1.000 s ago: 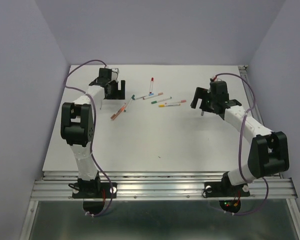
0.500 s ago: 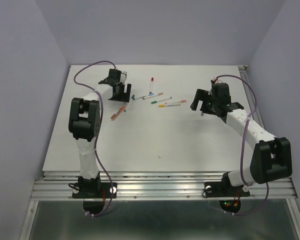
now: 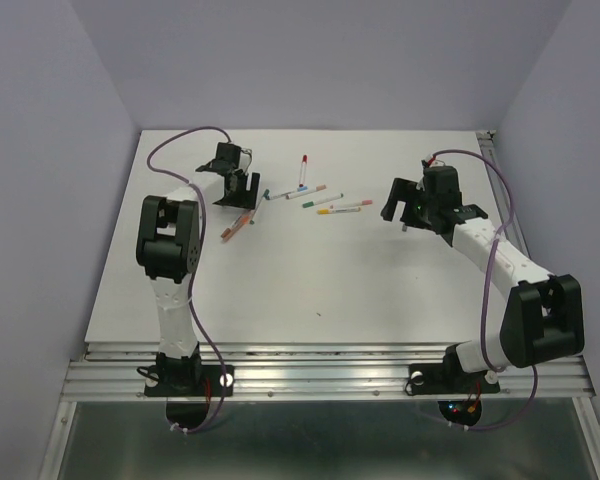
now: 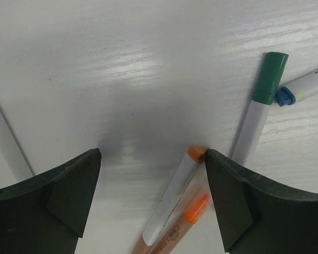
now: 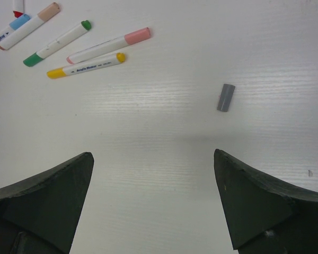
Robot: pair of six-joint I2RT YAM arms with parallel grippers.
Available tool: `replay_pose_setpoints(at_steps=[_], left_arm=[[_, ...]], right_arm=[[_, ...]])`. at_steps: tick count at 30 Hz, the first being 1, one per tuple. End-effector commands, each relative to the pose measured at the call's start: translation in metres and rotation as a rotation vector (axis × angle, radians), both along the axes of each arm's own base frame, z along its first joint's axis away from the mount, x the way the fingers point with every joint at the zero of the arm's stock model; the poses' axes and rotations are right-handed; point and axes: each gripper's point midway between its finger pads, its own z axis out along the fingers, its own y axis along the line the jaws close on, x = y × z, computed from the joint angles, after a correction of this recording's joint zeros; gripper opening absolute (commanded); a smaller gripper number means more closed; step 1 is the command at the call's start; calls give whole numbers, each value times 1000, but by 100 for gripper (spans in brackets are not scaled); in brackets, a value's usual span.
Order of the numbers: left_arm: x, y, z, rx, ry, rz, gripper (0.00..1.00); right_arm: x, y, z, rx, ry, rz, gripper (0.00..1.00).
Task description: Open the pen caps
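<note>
My left gripper (image 4: 152,156) (image 3: 242,188) is low over the table and open, straddling two pens lying side by side. One is a white pen (image 4: 172,203) with an orange pen cap (image 4: 196,153), which touches the right finger's inner edge. The other is a tan pen with an orange band (image 4: 195,210). Just beyond lie a green pen cap (image 4: 270,78) on a white barrel and a blue pen cap (image 4: 284,96). My right gripper (image 5: 153,156) (image 3: 405,205) hangs open over bare table with nothing between its fingers. A loose grey cap (image 5: 226,97) lies ahead of it.
Several capped pens lie in a loose cluster mid-table (image 3: 320,198). Yellow (image 5: 86,65), pink (image 5: 108,45) and green (image 5: 57,44) ones show in the right wrist view. A red-capped pen (image 3: 303,170) lies farther back. Purple walls close in the white table (image 3: 310,290) on three sides.
My left gripper has dropped toward the pens and now sits over the orange pair, its jaws slightly narrower. The right arm has barely moved.
</note>
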Motion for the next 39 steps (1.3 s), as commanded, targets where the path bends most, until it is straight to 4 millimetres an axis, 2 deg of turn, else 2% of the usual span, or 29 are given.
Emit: replay_pose_setpoints(at_steps=[1, 3, 6, 9, 13, 18, 21, 30, 33, 34, 36, 37, 39], left_arm=[[-4, -1, 12, 6, -21, -28, 90], [-5, 2, 11, 21, -18, -17, 87], [-7, 6, 8, 32, -8, 7, 74], [-16, 10, 2, 39, 10, 36, 68], [-25, 13, 5, 33, 6, 67, 68], [-32, 29, -1, 46, 15, 143, 68], [-33, 36, -11, 17, 48, 172, 60], [-48, 26, -24, -58, 71, 164, 50], [-54, 28, -33, -51, 95, 176, 37], [-54, 29, -34, -50, 99, 192, 29], [-56, 33, -35, -33, 108, 208, 20], [-58, 33, -36, -29, 111, 208, 9], [-58, 37, -36, -17, 114, 232, 0]], right_arm=[[0, -4, -7, -11, -3, -12, 100], [0, -4, -8, -12, 1, -12, 100], [0, -5, -8, -10, 2, -16, 100], [0, -5, -7, -10, -3, -17, 100], [0, -5, -8, -9, 0, -17, 100], [-1, -3, -6, -4, -3, -13, 100], [-2, -3, -7, -2, -1, -13, 100], [0, -3, -7, 1, -2, -17, 100], [-1, -3, -8, 0, 2, -19, 100], [-1, -3, -9, 0, 4, -19, 100], [-1, -4, -8, 0, 4, -21, 100], [-1, -4, -9, -2, 7, -20, 100], [-1, -4, -8, 1, 4, -22, 100]])
